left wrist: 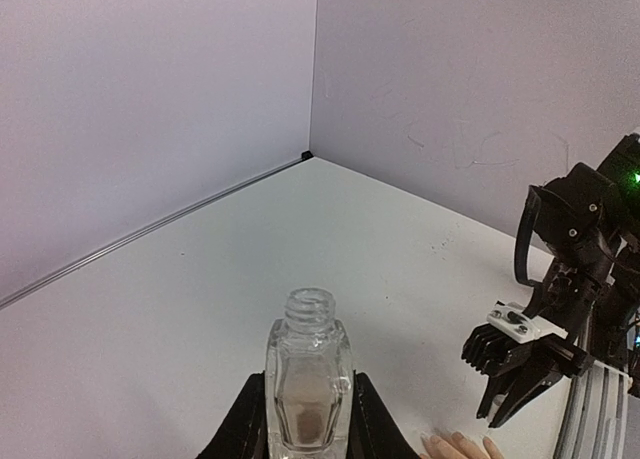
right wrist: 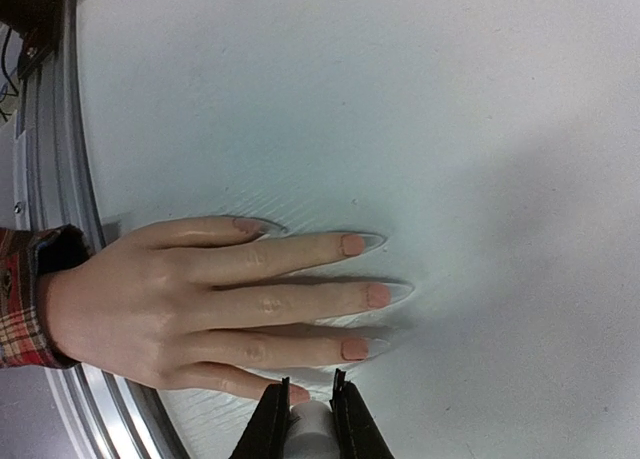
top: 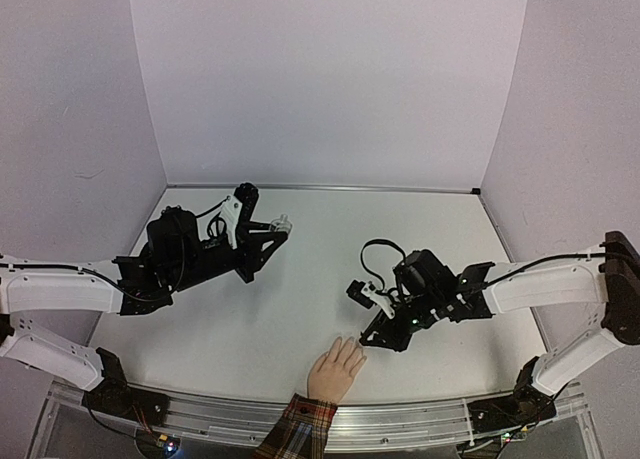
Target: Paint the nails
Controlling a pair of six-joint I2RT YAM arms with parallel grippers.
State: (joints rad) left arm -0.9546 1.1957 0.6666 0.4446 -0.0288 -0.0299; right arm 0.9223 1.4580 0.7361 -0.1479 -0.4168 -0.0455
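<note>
A peach-coloured hand [right wrist: 190,299] with a red plaid cuff [right wrist: 20,299] lies flat, palm down, at the table's near edge. Its nails [right wrist: 378,296] are pinkish peach with long clear tips. My right gripper [right wrist: 311,384] is shut on a white cap [right wrist: 312,421] and sits right over the little finger's tip [right wrist: 298,394]. Any brush below the cap is hidden. In the top view this gripper [top: 370,331] hangs just beyond the hand [top: 335,369]. My left gripper [left wrist: 308,379] is shut on a clear uncapped bottle [left wrist: 308,354], held upright at mid-left [top: 278,227].
The table's metal front rail [right wrist: 70,129] runs under the wrist. White walls [top: 320,79] close the table on three sides. From the left wrist view, the right arm [left wrist: 580,239] stands to the right, with fingertips of the hand [left wrist: 460,446] at the bottom edge.
</note>
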